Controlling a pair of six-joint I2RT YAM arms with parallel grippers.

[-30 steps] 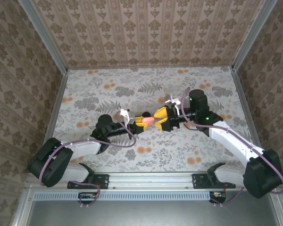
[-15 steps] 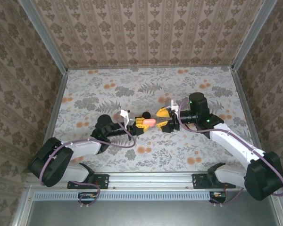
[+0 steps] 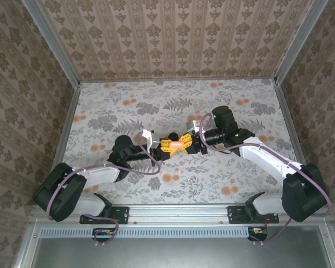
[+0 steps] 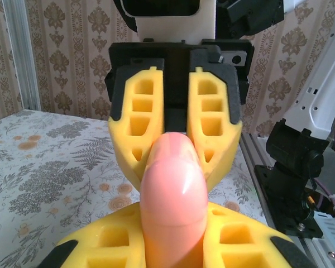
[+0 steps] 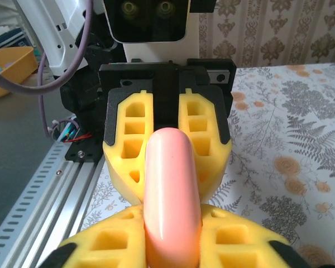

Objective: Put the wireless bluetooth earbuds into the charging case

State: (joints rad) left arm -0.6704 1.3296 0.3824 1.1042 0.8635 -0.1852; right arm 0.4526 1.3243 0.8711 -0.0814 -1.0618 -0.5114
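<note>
You have the charging case pinched from both ends, with the left gripper closed on one end and the right gripper closed on the other, over the middle of the floral table. Its lid looks shut, so hold one end firm and work the other gently, never twisting the smooth shell out of either grip. Both arms reach inward, well above the table and nearly level, and meet nose to nose.

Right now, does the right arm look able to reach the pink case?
Likely yes: the right hand is closed on one end of the case, the left hand gripping the other end, nothing between.
</note>
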